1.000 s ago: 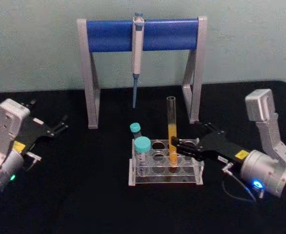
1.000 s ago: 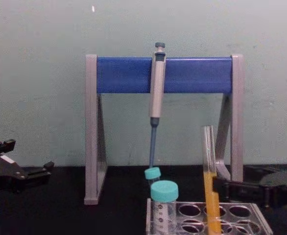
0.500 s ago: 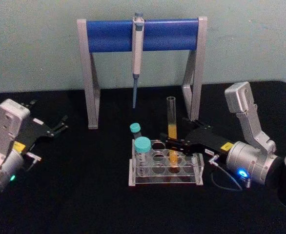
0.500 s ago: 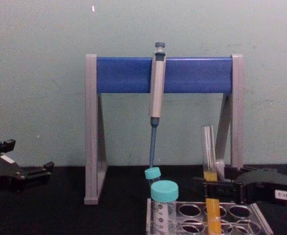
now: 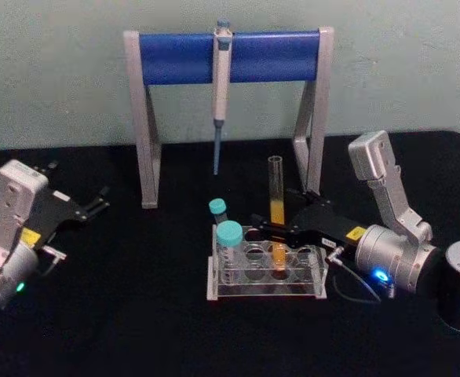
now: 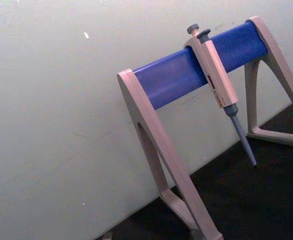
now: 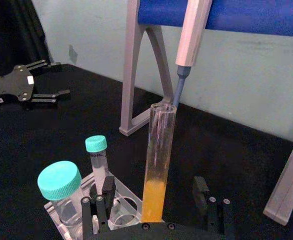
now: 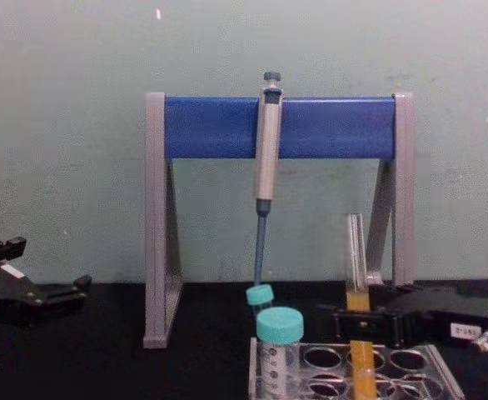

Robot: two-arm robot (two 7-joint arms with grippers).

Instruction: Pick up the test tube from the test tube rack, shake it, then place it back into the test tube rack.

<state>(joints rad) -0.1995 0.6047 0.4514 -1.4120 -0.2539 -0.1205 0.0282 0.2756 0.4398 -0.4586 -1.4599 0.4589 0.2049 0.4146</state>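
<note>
Grasp not yet made: test tube [image 5: 275, 196] stands in the test tube rack [image 5: 266, 280], right gripper [image 5: 275, 226] jaws open astride it, holding nothing; lift, shake and return outstanding; left gripper [image 5: 81, 184] parked open at desk [image 5: 136, 314] left.

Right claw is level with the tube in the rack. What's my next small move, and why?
Probably shut the right claw on the tall clear glass test tube with orange-yellow liquid: its open fingers straddle it just above the translucent grey plastic rack, where it stands upright. The left claw sits parked at the left.
</note>
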